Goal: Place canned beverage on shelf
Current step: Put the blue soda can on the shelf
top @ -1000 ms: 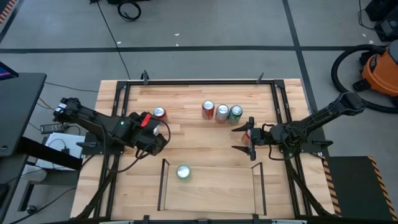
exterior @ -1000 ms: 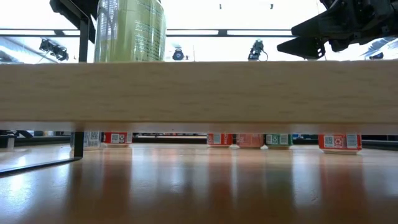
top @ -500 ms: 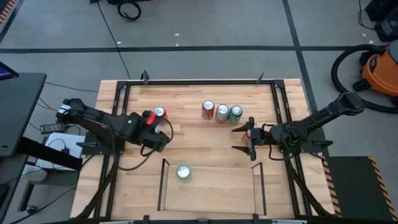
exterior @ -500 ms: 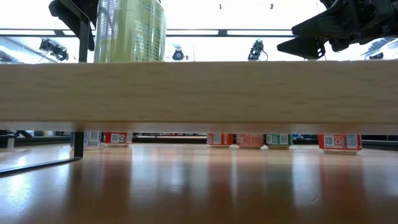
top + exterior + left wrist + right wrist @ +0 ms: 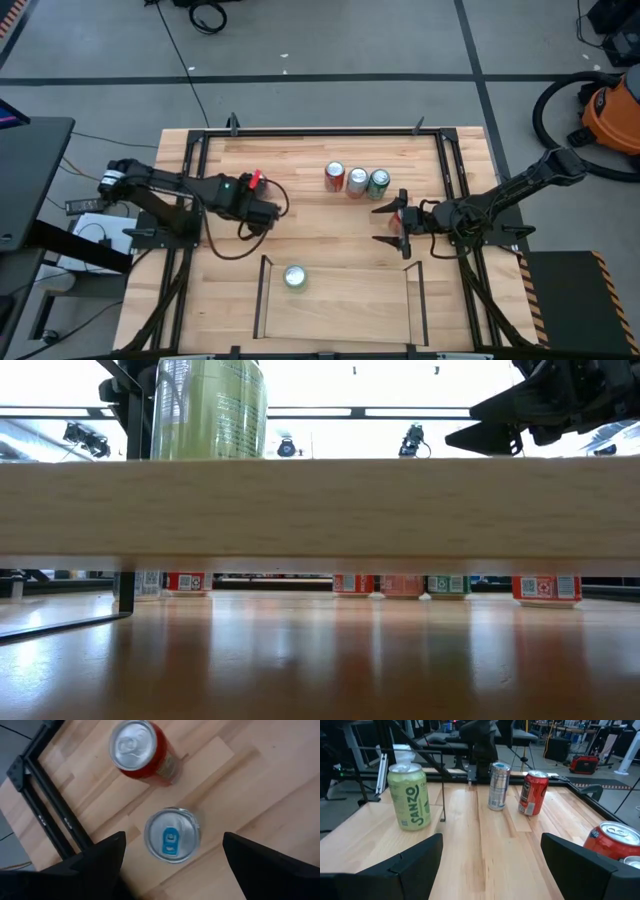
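Note:
My left gripper (image 5: 262, 211) is open and points down over a silver can with a blue tab (image 5: 172, 835). The can stands on the table between the two fingers without touching them. A red can (image 5: 141, 751) stands just beyond it. The arm hides both in the high view. The shelf (image 5: 340, 310) sits at the near edge, and a green can (image 5: 294, 277) stands on its wood floor near the left rod. My right gripper (image 5: 399, 228) is open and empty at the right, level above the table, beside a red can (image 5: 614, 839).
Three cans stand in a row at the far middle: red (image 5: 335, 177), pale (image 5: 357, 181) and green (image 5: 379, 183). A larger black metal frame (image 5: 320, 131) borders the tabletop. In the low view the shelf's wood floor (image 5: 320, 500) fills the width, with the green can (image 5: 210, 408) on it.
My left gripper has moved toward the table's right and far edges, and now stands over the silver can. My right gripper has kept still. No can has moved.

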Robot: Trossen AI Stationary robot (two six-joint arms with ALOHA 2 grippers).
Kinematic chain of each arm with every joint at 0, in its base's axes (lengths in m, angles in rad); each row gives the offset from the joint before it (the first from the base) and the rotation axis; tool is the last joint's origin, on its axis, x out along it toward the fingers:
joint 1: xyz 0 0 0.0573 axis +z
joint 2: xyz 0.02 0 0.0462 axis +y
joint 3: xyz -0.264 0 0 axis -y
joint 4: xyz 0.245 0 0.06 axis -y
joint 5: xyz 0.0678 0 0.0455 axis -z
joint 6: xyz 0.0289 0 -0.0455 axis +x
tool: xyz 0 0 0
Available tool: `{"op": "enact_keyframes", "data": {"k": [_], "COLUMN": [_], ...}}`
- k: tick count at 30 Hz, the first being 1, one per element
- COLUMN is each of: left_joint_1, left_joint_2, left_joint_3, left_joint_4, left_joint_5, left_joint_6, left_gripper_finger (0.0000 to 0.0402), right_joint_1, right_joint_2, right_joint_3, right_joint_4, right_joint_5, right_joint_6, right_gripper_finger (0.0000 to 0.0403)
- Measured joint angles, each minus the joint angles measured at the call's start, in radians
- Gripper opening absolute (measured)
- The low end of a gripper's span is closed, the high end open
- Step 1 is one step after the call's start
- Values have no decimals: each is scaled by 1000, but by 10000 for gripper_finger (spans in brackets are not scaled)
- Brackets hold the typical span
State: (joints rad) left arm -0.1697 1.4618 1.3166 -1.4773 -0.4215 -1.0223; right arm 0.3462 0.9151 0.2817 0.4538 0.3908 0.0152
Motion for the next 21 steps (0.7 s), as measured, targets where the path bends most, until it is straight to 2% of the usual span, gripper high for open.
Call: {"op": "enact_keyframes", "data": {"k": [5,10,15,21], "left_joint_1": [30,57,103,128], "left_joint_2": [-39,-93,-140,-143], "left_joint_3": [-82,-155,-231,-343], "left_joint_4": [69,124,223,335], "left_joint_5": [61,69,136,159], "left_joint_6": [29,44,56,90], "left_gripper_finger": [345,345,345,345], "right_joint_1": [0,0,0,0], "right_joint_2": [3,6,18,21], "right_joint_3": [0,0,0,0], "right_joint_4": [1,11,37,34], "right_joint_5": [0,-4,-10,-15], "right_joint_6": [0,-4,-9,-10], "right_gripper_finger": [348,348,348,348]}}
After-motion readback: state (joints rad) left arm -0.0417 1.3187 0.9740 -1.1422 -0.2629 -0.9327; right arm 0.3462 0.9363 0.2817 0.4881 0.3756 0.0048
